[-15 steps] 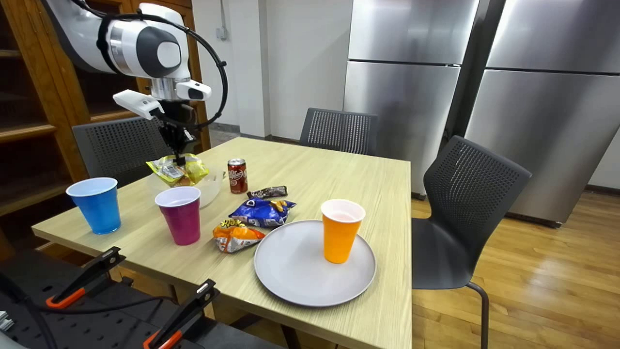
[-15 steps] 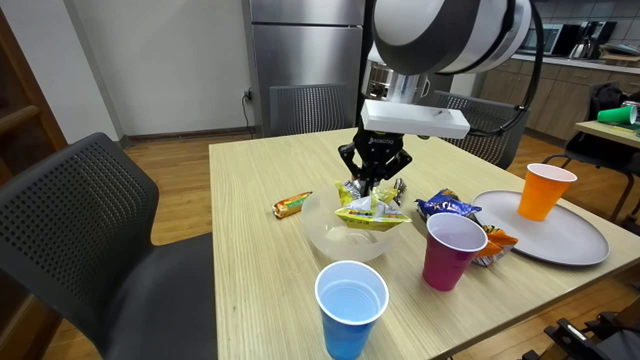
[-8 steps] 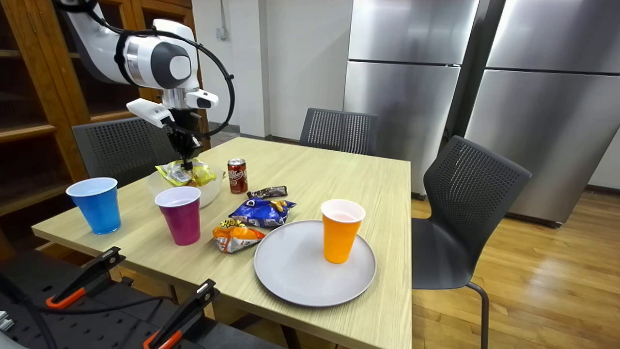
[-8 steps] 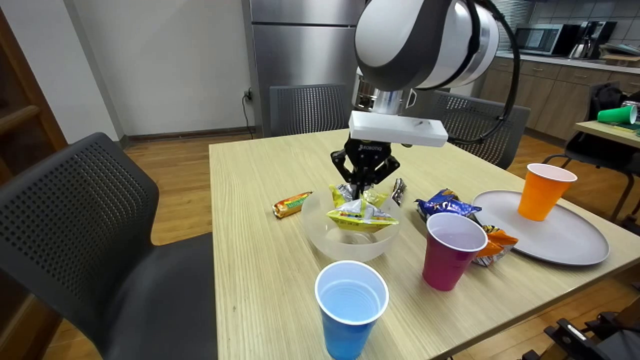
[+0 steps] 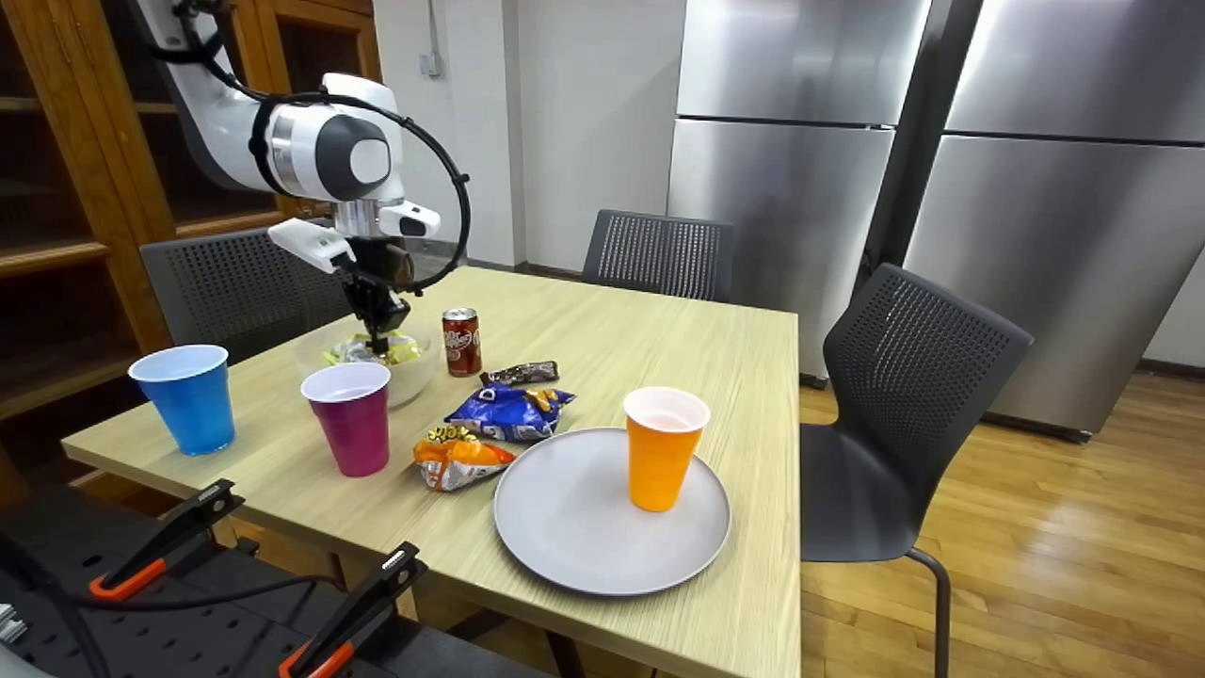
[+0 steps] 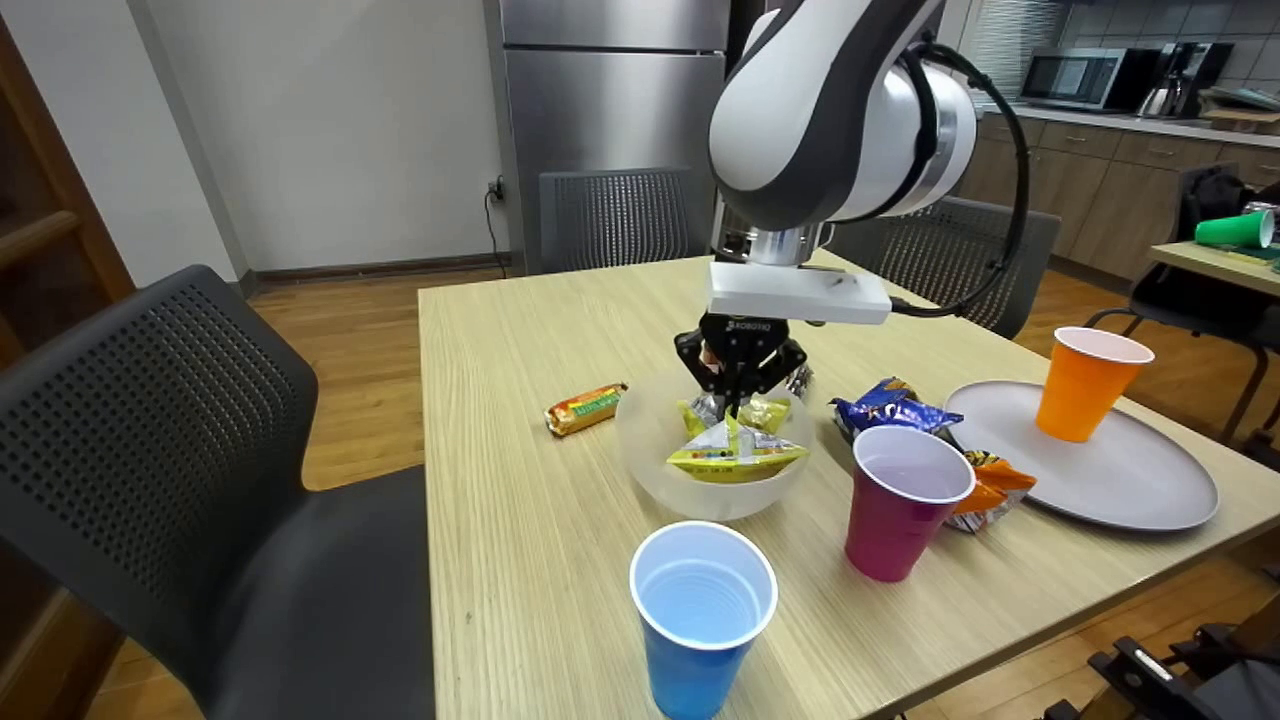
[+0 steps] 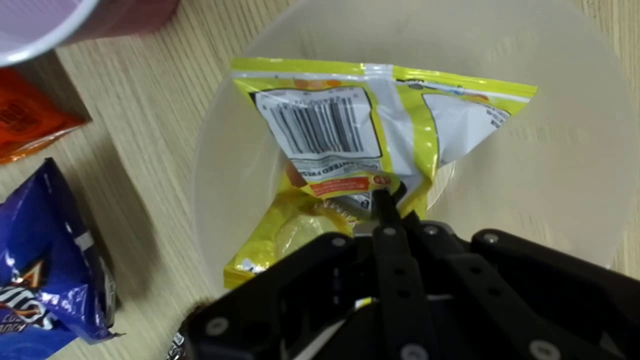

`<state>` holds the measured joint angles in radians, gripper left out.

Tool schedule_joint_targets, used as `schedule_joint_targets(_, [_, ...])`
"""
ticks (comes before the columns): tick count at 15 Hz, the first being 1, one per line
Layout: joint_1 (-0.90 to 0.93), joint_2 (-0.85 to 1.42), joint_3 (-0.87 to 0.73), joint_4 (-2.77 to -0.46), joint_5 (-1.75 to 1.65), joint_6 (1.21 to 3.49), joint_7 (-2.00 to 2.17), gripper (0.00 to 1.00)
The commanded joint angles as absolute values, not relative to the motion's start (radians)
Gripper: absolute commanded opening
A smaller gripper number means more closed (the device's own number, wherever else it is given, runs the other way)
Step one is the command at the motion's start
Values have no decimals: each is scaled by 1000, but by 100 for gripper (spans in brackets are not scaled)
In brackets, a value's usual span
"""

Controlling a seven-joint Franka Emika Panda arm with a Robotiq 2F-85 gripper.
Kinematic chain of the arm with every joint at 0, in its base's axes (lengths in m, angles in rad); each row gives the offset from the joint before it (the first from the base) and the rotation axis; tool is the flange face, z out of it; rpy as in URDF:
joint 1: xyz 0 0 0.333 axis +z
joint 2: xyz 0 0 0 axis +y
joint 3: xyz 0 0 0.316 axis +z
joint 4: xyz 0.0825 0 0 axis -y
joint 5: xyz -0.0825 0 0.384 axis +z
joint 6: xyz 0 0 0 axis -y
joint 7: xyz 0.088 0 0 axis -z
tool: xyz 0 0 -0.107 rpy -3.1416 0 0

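A yellow snack bag (image 7: 320,125) with a barcode on its back is pinched by my gripper (image 7: 395,207), whose fingers have come together on its middle. The bag's two sealed ends fold outward around the fingertips. Bag and fingertips are down inside a translucent white bowl (image 6: 690,500), below rim level or close to it. In an exterior view the gripper (image 5: 378,347) points straight down, the magenta cup hiding part of the bowl (image 5: 414,381). Whether the bag (image 6: 740,460) rests on the bowl's bottom I cannot tell.
Around the bowl stand a magenta cup (image 5: 353,424), a blue cup (image 5: 193,405) and a soda can (image 5: 461,342). Nearby lie a dark wrapped bar (image 5: 520,373), blue bag (image 5: 504,414), orange bag (image 5: 461,461) and orange roll (image 6: 587,409). A grey plate (image 5: 565,527) carries an orange cup (image 5: 659,461).
The arm has come down with the yellow bag still gripped, from above the bowl to inside it. The bowl has shifted slightly. Other tabletop things look the same.
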<state>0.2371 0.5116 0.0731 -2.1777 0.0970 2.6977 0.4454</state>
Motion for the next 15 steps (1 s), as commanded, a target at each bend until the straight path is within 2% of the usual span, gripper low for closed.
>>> schedule_joint_targets(1, [258,524,57,-2156,106,2665,456,0])
schedule_joint_targets(5, [264,525,57,-2162,107,2667,460,0])
schedule_joint_targets(6, [268,521,54,-2165,103,2666,461,20])
schedule_joint_targets(15, [248,450,71,-2202,129,2673,434,87])
